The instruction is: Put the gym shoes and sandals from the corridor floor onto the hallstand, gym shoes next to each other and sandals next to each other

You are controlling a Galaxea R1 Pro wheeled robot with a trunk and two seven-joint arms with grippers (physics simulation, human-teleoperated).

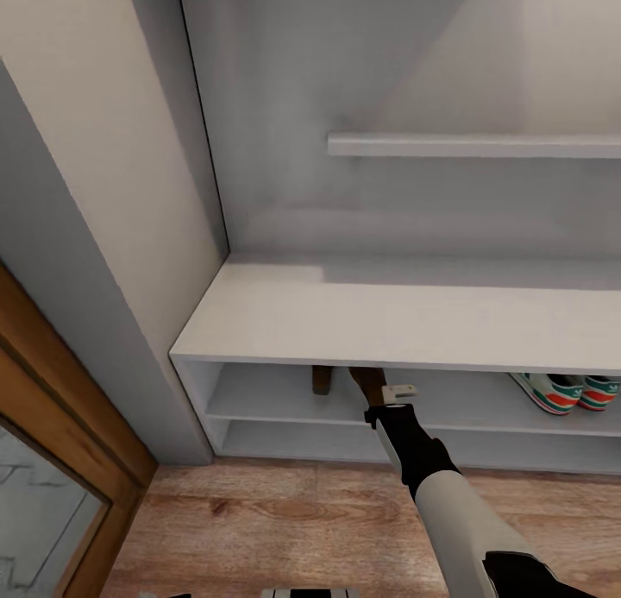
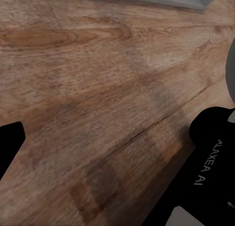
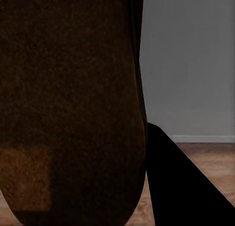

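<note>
Far left in the head view I see a wooden door frame (image 1: 60,391) and a grey wall. Next comes the hallstand (image 1: 362,322), pale and wide, with its flat top across the middle of the frame and two low shelves under it.

On the upper low shelf, a bit left of the middle, one brown sandal (image 1: 322,379) already sits by itself. Just to its right my right claw (image 1: 379,389) reaches in under the flat top, and it holds the other sandal (image 1: 369,382). In the right wrist view that sandal (image 3: 73,108) is a big dark brown shape right up against the camera, so I think the claw is closed on it.

The long way of the held sandal points into the shelf, away from me. The sitting sandal is to the left of the claw and close, so I would slide a little left and set it down beside its twin.

Far right on the same shelf the two gym shoes (image 1: 565,393) sit side by side.

My left claw (image 2: 10,143) hangs over the corridor floor (image 2: 98,79). I cannot tell how wide it is.
</note>
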